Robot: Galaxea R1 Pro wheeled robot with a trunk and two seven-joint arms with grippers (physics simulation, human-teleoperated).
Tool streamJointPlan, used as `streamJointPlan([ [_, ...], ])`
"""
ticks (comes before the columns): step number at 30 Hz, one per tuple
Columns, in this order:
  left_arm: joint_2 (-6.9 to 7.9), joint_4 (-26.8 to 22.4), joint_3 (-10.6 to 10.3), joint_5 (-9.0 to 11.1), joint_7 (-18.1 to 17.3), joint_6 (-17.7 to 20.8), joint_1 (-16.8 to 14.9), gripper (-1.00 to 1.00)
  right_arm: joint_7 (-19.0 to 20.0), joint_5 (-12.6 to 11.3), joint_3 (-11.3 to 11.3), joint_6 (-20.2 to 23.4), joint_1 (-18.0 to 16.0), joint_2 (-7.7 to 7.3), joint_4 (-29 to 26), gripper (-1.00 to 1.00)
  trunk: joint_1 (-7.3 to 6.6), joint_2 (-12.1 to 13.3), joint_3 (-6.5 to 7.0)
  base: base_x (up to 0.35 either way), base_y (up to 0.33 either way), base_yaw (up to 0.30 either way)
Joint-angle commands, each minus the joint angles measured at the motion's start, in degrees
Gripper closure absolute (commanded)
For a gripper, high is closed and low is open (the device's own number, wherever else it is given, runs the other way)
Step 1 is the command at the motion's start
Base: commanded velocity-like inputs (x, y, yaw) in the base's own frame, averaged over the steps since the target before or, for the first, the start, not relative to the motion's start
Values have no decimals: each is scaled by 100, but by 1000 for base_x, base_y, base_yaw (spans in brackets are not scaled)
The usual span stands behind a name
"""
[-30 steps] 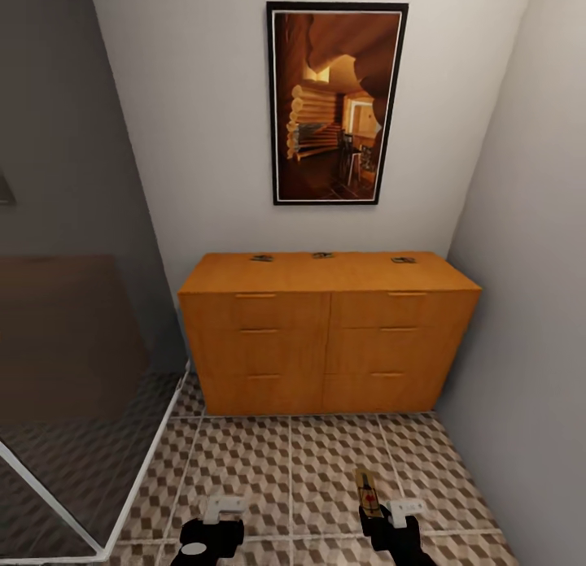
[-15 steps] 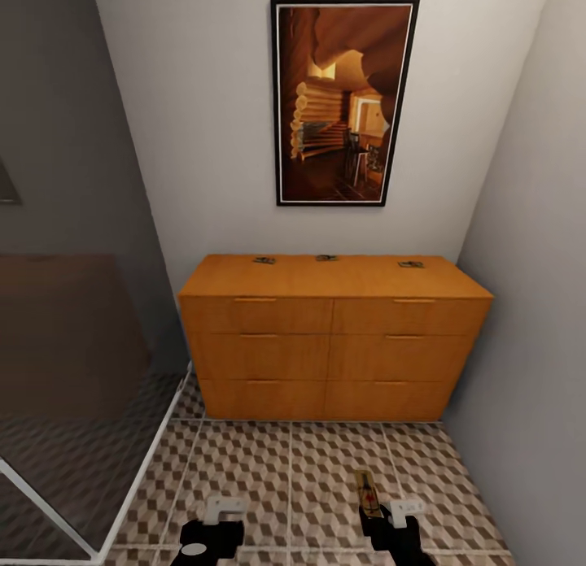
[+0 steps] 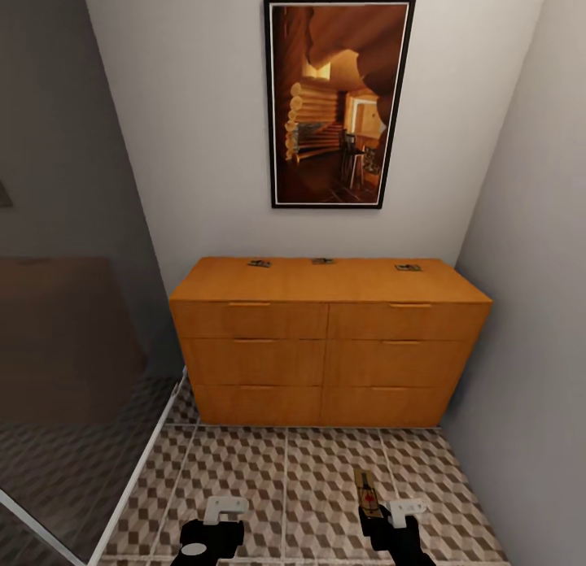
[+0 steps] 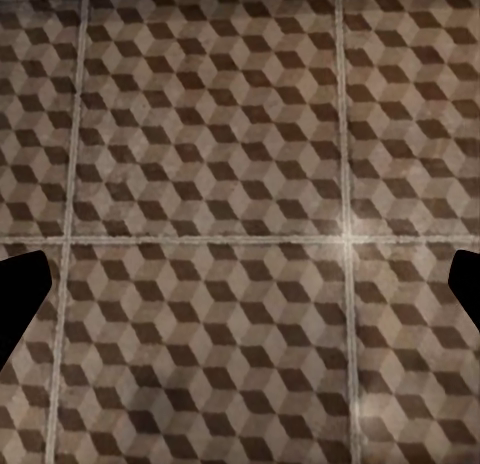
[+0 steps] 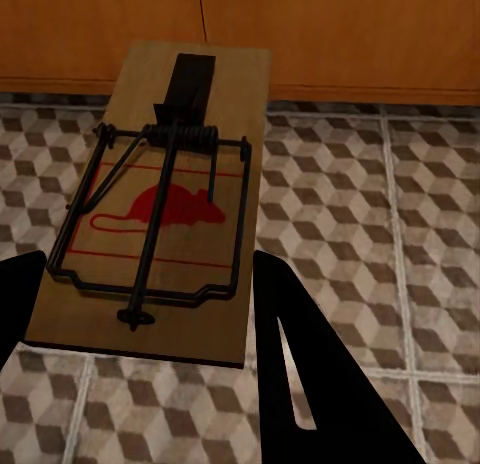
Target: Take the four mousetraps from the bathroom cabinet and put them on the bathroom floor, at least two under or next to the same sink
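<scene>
Right end effector [image 3: 381,511]: low right of the head view, closed on a mousetrap [image 5: 165,204]; the trap sticks out past its fingers toward the cabinet [image 3: 329,338].
Left end effector [image 3: 220,513]: low left, fingers wide apart, nothing between them, over the bathroom floor [image 4: 220,174].
Other mousetraps: three on the cabinet top, near the back edge – left trap [image 3: 259,263], middle trap [image 3: 322,261], right trap [image 3: 407,267].
Picture [image 3: 338,101]: on the wall above the cabinet.
</scene>
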Motion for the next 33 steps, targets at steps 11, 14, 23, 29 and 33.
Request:
streamJointPlan([
  [11, 2, -9, -15, 6, 34, 32, -3, -100, 36, -64, 44, -29, -4, 0, 7, 100, 0, -3, 8, 1, -1, 0],
  [14, -1, -4, -16, 6, 34, 32, -3, -100, 36, -64, 46, -29, -3, 0, 7, 100, 0, -3, 8, 0, 0, 0],
  [23, -5, 17, -24, 6, 34, 32, -3, -100, 36, -64, 44, -29, -4, 0, 10, 100, 0, -3, 8, 0, 0, 0],
  [29, -6, 18, -24, 6, 34, 32, -3, -100, 36, -62, 42, -29, -5, -2, 9, 100, 0, -3, 7, 0, 0, 0],
  [33, -6, 18, -24, 6, 34, 32, -3, -100, 36, -64, 48, -29, -3, 0, 14, 100, 0, -3, 7, 0, 0, 0],
])
